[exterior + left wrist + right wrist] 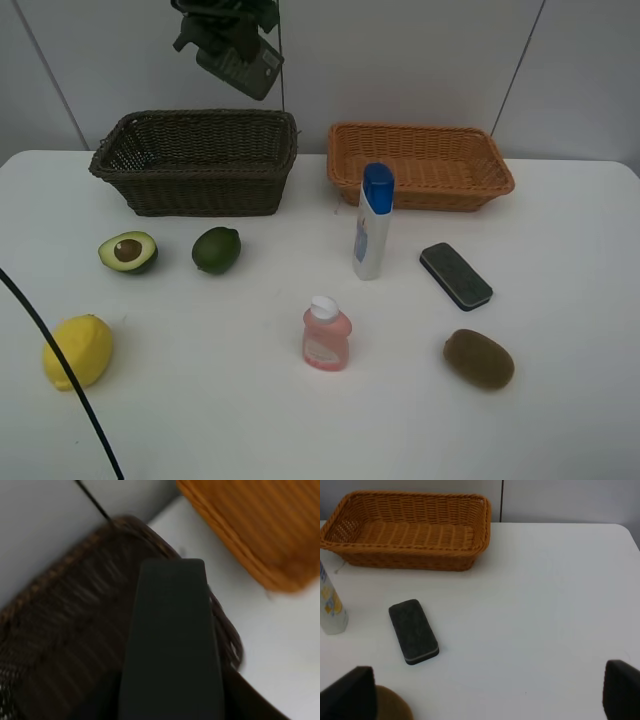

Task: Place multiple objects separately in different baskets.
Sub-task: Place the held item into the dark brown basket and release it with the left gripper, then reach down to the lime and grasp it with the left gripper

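high at the back, left fingers (226,40) pressed together, pinching the dark green pump bottle (243,66); bottle tilted in the air, over the back rim of the dark brown basket (200,188). in the left wrist view, only the bottle's dark body (170,640) in the middle, with blurred brown weave (60,630) beneath and a corner of the orange basket (250,530) off to one side; fingers themselves hidden there.

right fingers (485,695) spread wide, gripping nothing, above bare white table (545,605). out of the high view.

both baskets side by side at the back of the table (570,300), apart; light orange-tan basket (420,196) on the right, shallower than the dark one.

in front of the dark basket: halved avocado (128,251), cut face up, and green lime (216,249) near it, not touching. at front left: yellow lemon (78,350), with a black cable (95,430) crossing over it.

just in front of the orange basket: white blue-capped bottle (372,225), upright. to its right, apart: dark flat eraser block (456,276), lying flat and turned at an angle. front centre: pink bottle (326,340), upright. front right: brown kiwi (479,359), in the right wrist view (392,705) just beside one finger.
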`<act>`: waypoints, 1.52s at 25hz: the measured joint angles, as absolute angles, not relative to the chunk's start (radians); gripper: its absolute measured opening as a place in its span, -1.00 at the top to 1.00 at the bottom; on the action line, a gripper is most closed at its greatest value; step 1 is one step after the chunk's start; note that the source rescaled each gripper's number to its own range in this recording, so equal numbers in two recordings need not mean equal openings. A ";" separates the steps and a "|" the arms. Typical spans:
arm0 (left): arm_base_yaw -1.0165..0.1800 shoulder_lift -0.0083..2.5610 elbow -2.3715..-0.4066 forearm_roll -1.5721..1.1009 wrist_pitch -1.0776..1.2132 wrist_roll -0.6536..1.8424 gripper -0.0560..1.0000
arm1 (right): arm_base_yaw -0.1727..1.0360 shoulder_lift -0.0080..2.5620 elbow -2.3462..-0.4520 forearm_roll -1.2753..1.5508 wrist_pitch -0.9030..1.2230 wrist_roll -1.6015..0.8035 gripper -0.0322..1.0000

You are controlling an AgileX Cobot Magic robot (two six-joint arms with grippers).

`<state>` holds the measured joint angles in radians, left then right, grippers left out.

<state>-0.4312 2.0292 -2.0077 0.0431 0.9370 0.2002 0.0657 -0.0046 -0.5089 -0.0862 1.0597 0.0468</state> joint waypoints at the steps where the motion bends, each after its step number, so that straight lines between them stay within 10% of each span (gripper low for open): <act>1: -0.416 2.052 -2.008 0.032 0.895 0.186 0.87 | 0.066 -0.005 -0.509 -0.086 1.060 0.047 -1.00; 12: -0.380 2.283 -2.008 0.073 0.695 0.057 0.80 | 0.066 -0.005 -0.509 -0.086 1.060 0.047 -1.00; 20: -0.380 2.309 -2.010 0.094 0.705 0.051 -0.45 | 0.066 -0.005 -0.509 -0.086 1.060 0.047 -1.00; 32: -0.381 2.242 -2.206 -0.039 1.197 -0.075 -0.50 | 0.066 -0.005 -0.509 -0.086 1.060 0.047 -1.00; 38: -0.395 1.986 -1.934 -0.092 1.197 -0.071 -0.50 | 0.066 -0.005 -0.509 -0.086 1.060 0.047 -1.00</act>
